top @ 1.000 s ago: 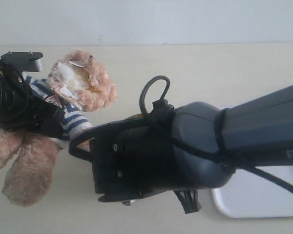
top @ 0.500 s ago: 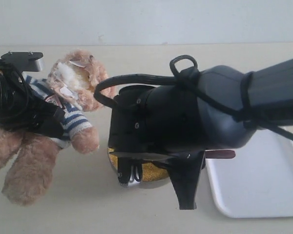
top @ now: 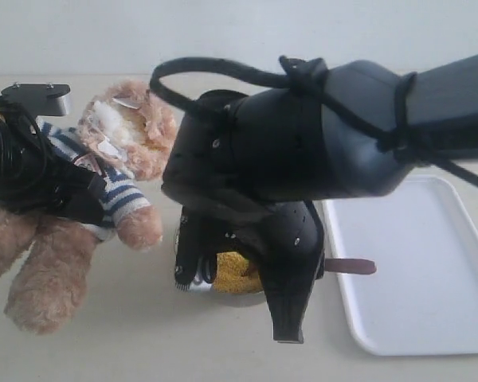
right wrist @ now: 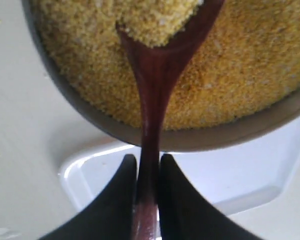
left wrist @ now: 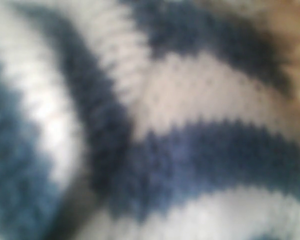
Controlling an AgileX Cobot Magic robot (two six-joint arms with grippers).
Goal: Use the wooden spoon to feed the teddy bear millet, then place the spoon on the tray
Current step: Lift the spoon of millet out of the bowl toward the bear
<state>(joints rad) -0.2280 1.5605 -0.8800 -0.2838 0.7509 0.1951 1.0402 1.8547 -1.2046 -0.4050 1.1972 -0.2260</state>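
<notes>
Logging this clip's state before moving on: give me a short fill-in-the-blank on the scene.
The right gripper is shut on the ____ of the dark reddish-brown wooden spoon.
The spoon's bowl carries fine yellow ____ over the shallow round metal bowl.
The fluffy light-brown teddy bear wears a navy-and-white ____ shirt.
Missing: handle; millet; striped.

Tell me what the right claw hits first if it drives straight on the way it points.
Likely the near rim of the metal bowl. The right claw, shut on the wooden spoon, points mostly down, across the handle, at the bowl's near rim; the rim would be hit first. Clearance there is unclear.
</notes>
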